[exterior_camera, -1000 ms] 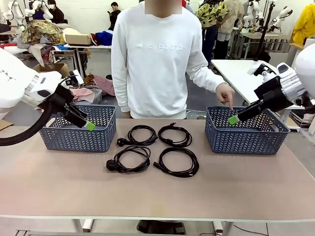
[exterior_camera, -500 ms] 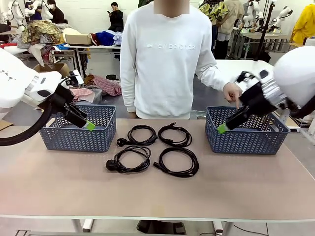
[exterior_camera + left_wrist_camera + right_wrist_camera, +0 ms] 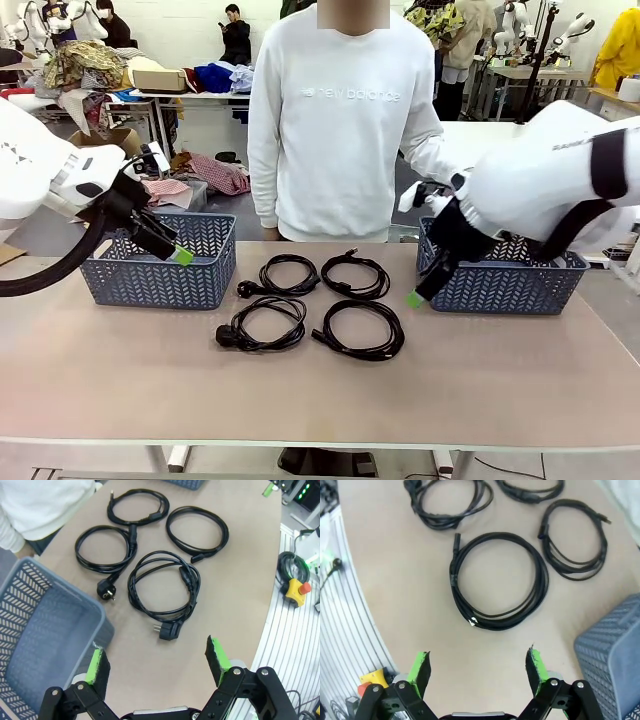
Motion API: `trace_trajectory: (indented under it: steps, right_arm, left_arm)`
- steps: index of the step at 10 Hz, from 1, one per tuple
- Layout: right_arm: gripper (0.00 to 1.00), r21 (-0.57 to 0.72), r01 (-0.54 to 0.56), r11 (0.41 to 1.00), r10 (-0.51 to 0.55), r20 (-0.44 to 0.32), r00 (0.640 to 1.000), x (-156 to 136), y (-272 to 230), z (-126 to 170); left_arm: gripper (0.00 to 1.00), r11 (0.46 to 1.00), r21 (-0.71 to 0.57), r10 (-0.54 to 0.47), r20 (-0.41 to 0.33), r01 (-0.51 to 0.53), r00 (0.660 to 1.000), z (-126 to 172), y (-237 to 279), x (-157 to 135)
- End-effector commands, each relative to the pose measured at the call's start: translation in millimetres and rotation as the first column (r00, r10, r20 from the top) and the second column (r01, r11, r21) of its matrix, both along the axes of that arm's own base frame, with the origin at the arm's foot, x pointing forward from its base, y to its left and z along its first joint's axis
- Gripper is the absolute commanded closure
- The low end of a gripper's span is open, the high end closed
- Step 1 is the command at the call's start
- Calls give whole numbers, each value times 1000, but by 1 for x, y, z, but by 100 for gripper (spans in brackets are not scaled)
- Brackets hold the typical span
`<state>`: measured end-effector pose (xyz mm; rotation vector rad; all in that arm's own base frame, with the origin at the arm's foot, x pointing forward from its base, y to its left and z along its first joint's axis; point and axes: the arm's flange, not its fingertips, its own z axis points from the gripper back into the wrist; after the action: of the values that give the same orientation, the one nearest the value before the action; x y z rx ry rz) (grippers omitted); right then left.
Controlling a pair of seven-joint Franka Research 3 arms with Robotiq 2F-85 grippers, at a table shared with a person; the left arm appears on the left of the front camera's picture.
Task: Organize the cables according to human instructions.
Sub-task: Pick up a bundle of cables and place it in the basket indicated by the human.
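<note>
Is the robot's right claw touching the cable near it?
Apart. The right wrist view shows bare table between the right gripper and the nearest cable.

The right tool (image 3: 415,298) has swung left off the right basket (image 3: 500,285) and dropped lower. It now hovers, jaws apart, over the worktop (image 3: 500,380) beside the near-right cable coil (image 3: 360,330). The person (image 3: 335,130) has shifted slightly toward the robot's right.

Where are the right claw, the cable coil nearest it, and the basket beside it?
right gripper (image 3: 479,664): right wrist view, midway between its green fingertips.
nearest cable (image 3: 453,582): right wrist view, the coil's left side.
right basket (image 3: 500,285): front view, its front wall.
</note>
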<state>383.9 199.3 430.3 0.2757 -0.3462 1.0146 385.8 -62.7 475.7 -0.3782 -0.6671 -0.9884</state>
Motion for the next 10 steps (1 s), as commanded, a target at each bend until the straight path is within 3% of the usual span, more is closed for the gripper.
trace_trajectory:
  steps: [1, 3, 10]
  right_arm:
    - [0, -71, -38, 997, 36, -29, 999, 13, 18, -2]
    - [0, -112, -83, 990, 78, -48, 996, 16, 32, -9]
    - [0, -74, -82, 994, 80, -37, 996, 8, 27, -17]
  left_arm:
    - [0, 1000, -22, -22, 9, 22, 1000, -4, 2, 3]
    - [0, 1000, -22, -22, 9, 22, 1000, -4, 2, 3]
    - [0, 1000, -22, -22, 9, 22, 1000, -4, 2, 3]
